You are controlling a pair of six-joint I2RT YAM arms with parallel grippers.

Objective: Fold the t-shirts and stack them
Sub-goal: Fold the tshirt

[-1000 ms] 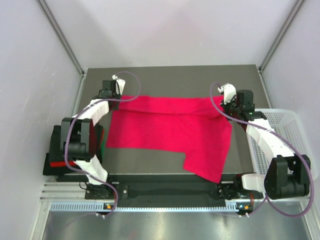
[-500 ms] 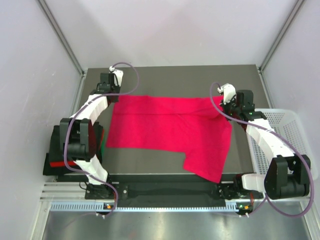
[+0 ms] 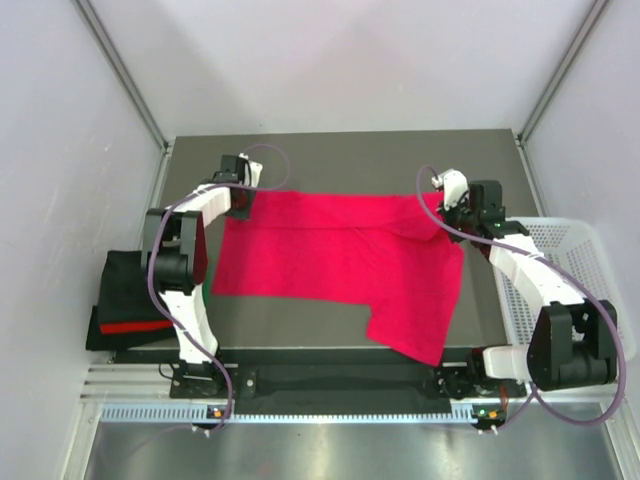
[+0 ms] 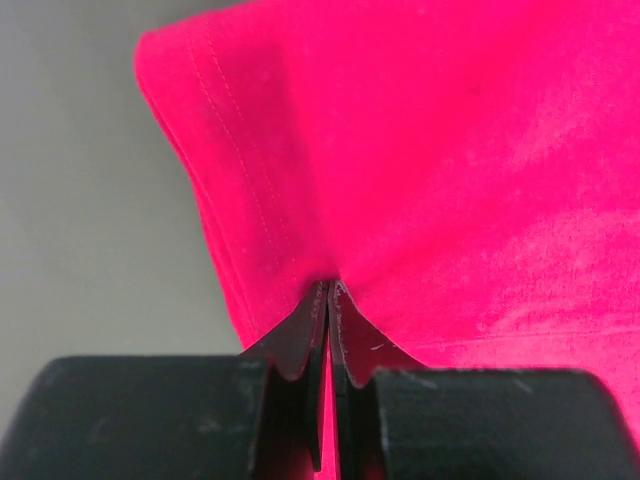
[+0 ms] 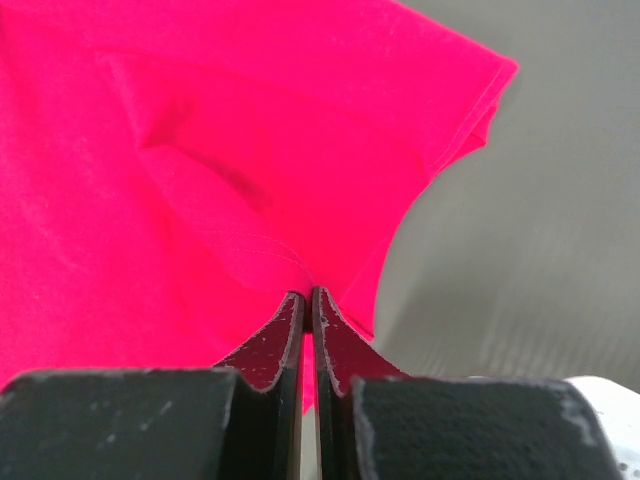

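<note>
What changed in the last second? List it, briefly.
The left claw shifted slightly inward onto the far left corner of the magenta shirt and pinched shut on it. Its arm also swung, uncovering more of the folded black and red pile. Unchanged: the right claw stays shut on the far right corner, and the shirt lies spread as before.

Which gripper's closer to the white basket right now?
Right. The right gripper pinches the far right corner of the red shirt, just left of the basket; the left gripper holds the far left corner, on the table's opposite side.
</note>
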